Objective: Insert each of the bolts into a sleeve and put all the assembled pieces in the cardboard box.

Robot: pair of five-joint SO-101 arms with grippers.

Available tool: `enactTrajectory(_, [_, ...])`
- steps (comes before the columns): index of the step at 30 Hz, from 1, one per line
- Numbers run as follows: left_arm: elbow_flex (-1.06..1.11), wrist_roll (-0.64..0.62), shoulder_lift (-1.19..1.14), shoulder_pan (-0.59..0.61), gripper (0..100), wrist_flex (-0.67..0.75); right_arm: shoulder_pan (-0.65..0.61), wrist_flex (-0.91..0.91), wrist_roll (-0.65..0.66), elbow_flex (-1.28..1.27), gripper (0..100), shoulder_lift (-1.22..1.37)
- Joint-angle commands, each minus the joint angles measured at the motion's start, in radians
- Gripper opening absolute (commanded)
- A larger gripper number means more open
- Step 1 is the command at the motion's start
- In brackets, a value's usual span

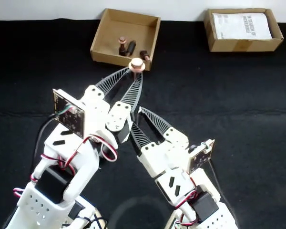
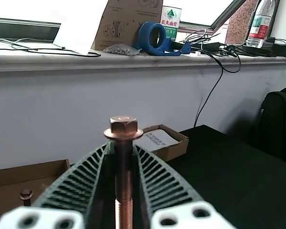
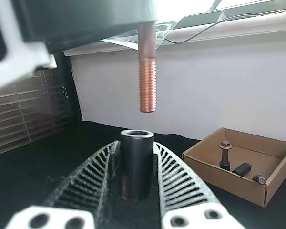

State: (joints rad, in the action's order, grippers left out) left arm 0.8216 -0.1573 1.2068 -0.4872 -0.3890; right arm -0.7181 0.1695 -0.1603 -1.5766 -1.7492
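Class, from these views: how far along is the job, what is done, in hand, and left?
Done: three pieces sit in the box, one clearly assembled. In hand: the left gripper holds a bolt, the right gripper a sleeve, bolt tip just above its bore. Left: insert it and box the piece.

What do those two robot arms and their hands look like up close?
Both arms are white plastic shells with black motor blocks at the joints. The left hand and right hand each have two dark, ribbed fingers tapering to a point. Red, white and black wires loop outside, and a circuit board sits at each wrist.
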Motion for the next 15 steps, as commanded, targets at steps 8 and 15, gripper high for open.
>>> enactTrajectory(8, [-0.09,-0.069,-0.001,-0.012,1,-0.072,-0.007,0.005,0.014,-0.229,0.7,0.002])
enactTrajectory(15, [-0.088,-0.107,-0.001,-0.013,1,-0.12,-0.007,0.005,0.014,-0.229,0.7,0.001])
